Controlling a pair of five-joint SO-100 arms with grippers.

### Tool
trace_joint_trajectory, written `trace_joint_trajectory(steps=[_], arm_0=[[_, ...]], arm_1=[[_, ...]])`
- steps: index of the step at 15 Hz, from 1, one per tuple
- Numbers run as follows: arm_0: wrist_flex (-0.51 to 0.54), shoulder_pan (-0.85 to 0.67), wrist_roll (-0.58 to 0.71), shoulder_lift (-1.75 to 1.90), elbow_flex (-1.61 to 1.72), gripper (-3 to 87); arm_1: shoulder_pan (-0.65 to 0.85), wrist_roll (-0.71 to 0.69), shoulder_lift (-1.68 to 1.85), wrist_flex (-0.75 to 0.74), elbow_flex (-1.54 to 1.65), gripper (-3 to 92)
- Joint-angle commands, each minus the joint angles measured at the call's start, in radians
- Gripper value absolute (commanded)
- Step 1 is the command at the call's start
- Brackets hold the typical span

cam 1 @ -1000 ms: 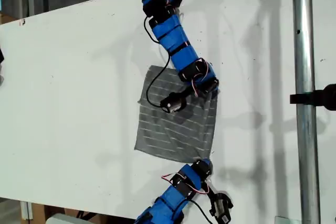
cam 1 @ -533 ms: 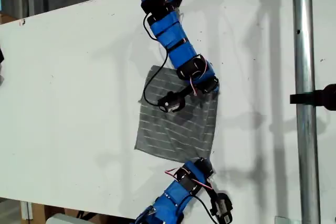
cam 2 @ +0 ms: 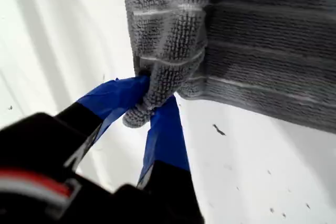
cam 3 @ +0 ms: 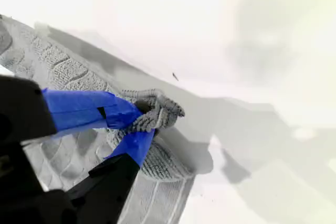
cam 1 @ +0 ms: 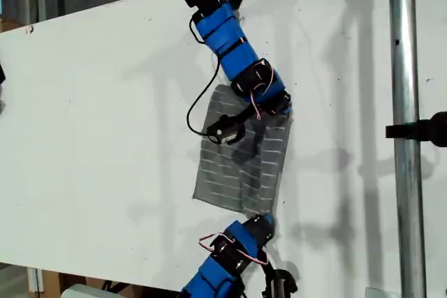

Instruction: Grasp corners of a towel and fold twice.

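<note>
Grey striped towel [cam 1: 243,160] pinched at two corners, first fold barely begun.

Towel lies on the white table [cam 1: 91,116], roughly mid-scene in the exterior view, mostly flat and one layer thick as far as that view shows. My first gripper [cam 2: 152,104] has its blue-taped jaws clamped on a bunched corner [cam 2: 137,115], lifted just clear of the table. My second gripper [cam 3: 140,120] is likewise closed tight on another corner [cam 3: 157,109], cloth wadded between the jaws. In the exterior view one arm [cam 1: 241,78] reaches in from the far edge over the towel's far right corner; the other arm [cam 1: 230,256] comes from the near edge at the near right corner. Judgement: grasp step done; both folds left to do.
</note>
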Motion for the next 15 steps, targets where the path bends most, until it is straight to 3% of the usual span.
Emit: trace_joint_trajectory(steps=[1, 4, 11, 15], arm_0=[[0.008, -0.147, 0.069, 0.160, 0.103, -2.9], [-0.031, -0.344, 0.253, 0.225, 0.232, -2.9], [-0.143, -0.790, 0.712, 0.187, 0.244, -2.9], [-0.160, -0.922, 0.867, 0.189, 0.179, -2.9]], arm_1=[[0.064, 0.023, 0.109, 0.114, 0.002, -0.2], [0.189, 0.067, 0.204, 0.241, 0.120, -0.2], [0.502, 0.006, 0.443, 0.281, 0.388, -0.2], [0.634, -0.031, 0.499, 0.287, 0.422, -0.2]])
